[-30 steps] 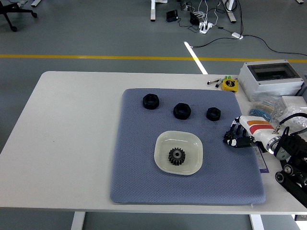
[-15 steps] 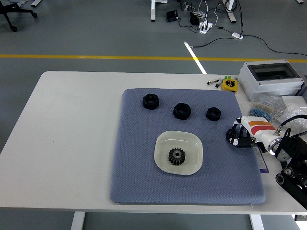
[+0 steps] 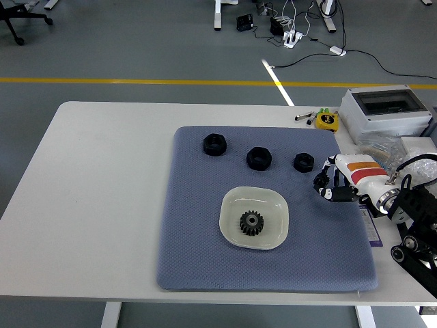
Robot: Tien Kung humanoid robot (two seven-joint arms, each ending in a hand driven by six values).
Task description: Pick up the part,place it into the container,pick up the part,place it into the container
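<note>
Gear [image 3: 251, 223] lies in the white dish [image 3: 273, 205] on the blue mat [image 3: 198, 205]. Right hand [image 3: 331, 183] near rightmost black nut [image 3: 304, 162], fingers loosely curled, holding a small dark gear-like part.

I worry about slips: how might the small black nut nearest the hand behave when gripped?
The small black nut looks rigid and probably light. It lies flat on the textured blue mat, so rolling seems unlikely. Its low profile may make it hard for the right hand to grip.

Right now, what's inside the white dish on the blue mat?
One dark toothed gear lies inside the white dish, near its middle. The dish floor directly beneath the gear is covered; the rest shows bare.
</note>
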